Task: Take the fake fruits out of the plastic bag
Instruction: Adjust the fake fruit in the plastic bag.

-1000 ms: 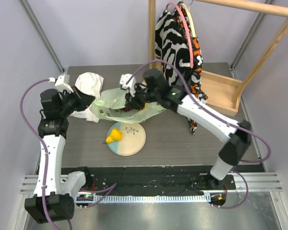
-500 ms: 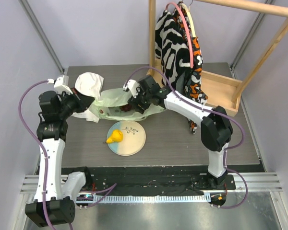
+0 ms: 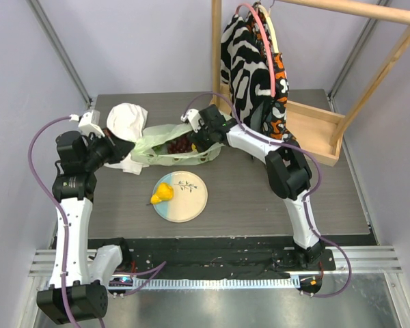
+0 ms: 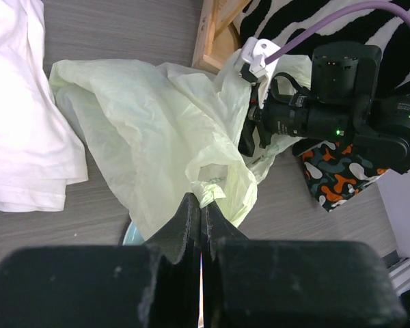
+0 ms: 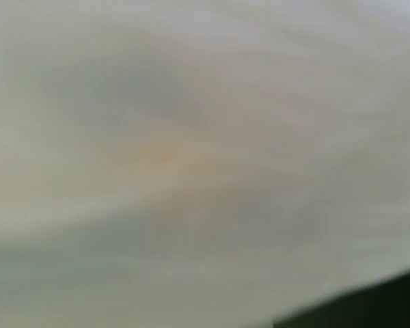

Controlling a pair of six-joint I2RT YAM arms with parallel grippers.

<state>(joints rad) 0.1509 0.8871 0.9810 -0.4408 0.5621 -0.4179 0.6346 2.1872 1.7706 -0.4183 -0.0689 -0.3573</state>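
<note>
At my left pincer (image 4: 200, 208), clamped shut, was a bunched fold of the limp, likely slippery plastic bag (image 4: 157, 137); my right pincer (image 3: 193, 139), I couldn't tell.

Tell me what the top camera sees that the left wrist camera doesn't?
Only the top camera shows the yellow pear lying on the plate and some dark red fruit showing in the plastic bag. Only the left wrist camera shows up close that the left claw is pinched shut on a fold of the bag. Both show the pale green bag, the white cloth, the patterned fabric and the right arm reaching to the bag.
</note>
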